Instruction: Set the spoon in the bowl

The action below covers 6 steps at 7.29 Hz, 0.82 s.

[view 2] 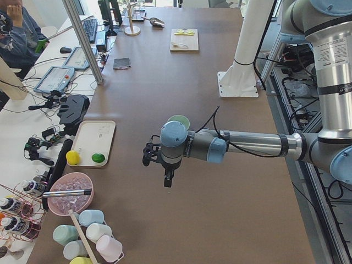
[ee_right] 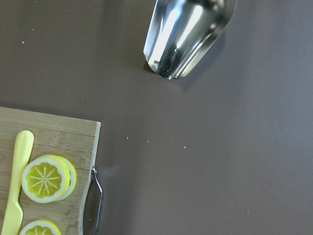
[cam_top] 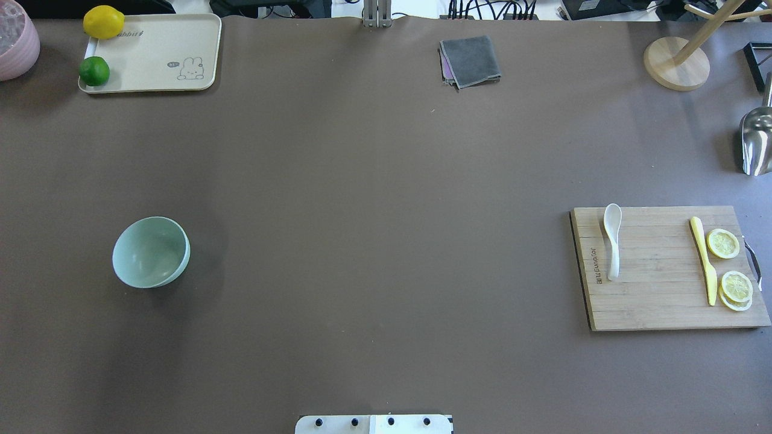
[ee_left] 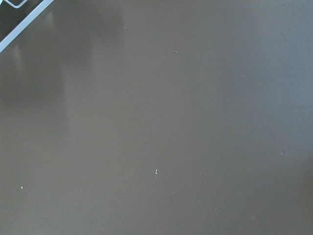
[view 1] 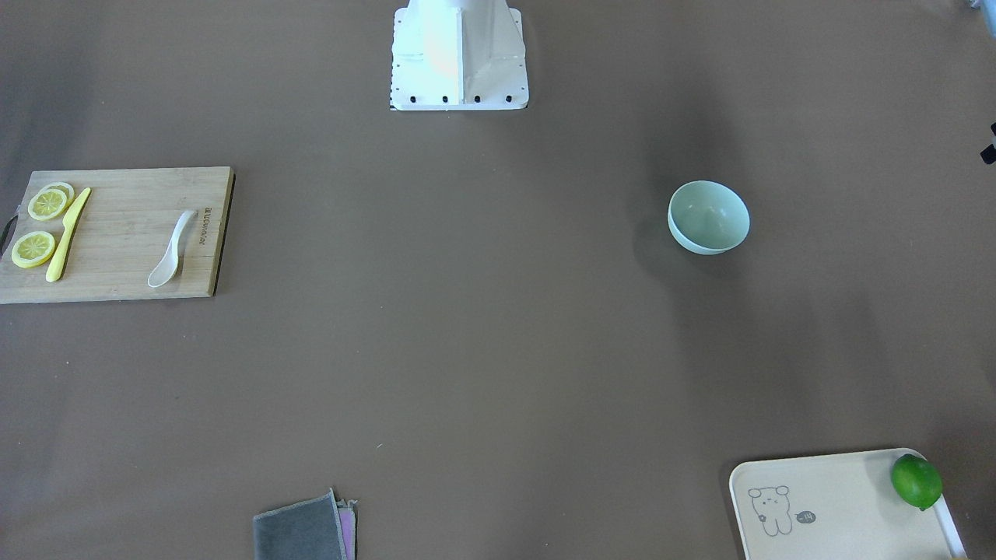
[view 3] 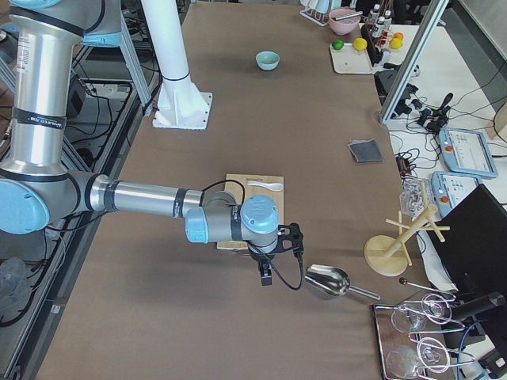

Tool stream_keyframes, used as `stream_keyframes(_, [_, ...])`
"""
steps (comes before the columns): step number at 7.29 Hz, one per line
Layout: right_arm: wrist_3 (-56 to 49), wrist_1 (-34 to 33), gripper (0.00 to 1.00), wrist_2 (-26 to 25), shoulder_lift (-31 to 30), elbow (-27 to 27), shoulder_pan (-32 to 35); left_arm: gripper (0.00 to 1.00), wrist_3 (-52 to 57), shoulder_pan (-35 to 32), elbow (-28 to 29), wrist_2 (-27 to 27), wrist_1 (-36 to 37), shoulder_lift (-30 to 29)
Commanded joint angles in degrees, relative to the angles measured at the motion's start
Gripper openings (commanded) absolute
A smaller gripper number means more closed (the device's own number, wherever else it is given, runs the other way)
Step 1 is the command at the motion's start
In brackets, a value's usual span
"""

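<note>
Spoon [cam_top: 613, 240]: off-white, flat on the wooden cutting board [cam_top: 657, 283], centre right of the overhead frame, near the board's left edge; scoop toward the top of the frame, handle toward the bottom; touched by neither claw. Bowl [cam_top: 151, 251]: pale mint green, upright on the bare brown desk [cam_top: 386, 181], centre left of the same frame, well apart from the spoon. Yellow knife [cam_top: 704, 259] and lemon slices [cam_top: 722, 243]: on the board's right part. Cream tray [cam_top: 151, 54]: upper left, bearing a lime [cam_top: 94, 71] and a lemon [cam_top: 104, 22]. Folded grey cloth [cam_top: 470, 60]: top centre. Metal scoop [cam_top: 757, 141]: right edge, above the board. Left claw [view 2: 167, 177]: seen only from the desk's end, hanging above bare desk, pointing down; whether wide or narrow, cannot tell. Right claw [view 3: 266, 273]: likewise seen only from the opposite end, hanging between board and metal scoop; opening likewise impossible to tell.
</note>
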Motion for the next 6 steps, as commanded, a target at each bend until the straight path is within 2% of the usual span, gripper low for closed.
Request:
stream_keyframes(1, [0.0,0.1,1.00,1.6,0.2,0.1,0.0,0.98,-0.2,0.0,0.0,0.0,-0.8,0.0])
stream_keyframes(6, [0.3,0.0,1.00,1.9,0.2,0.5,0.0,0.98,-0.2,0.2,0.0,-0.1,-5.4,1.7])
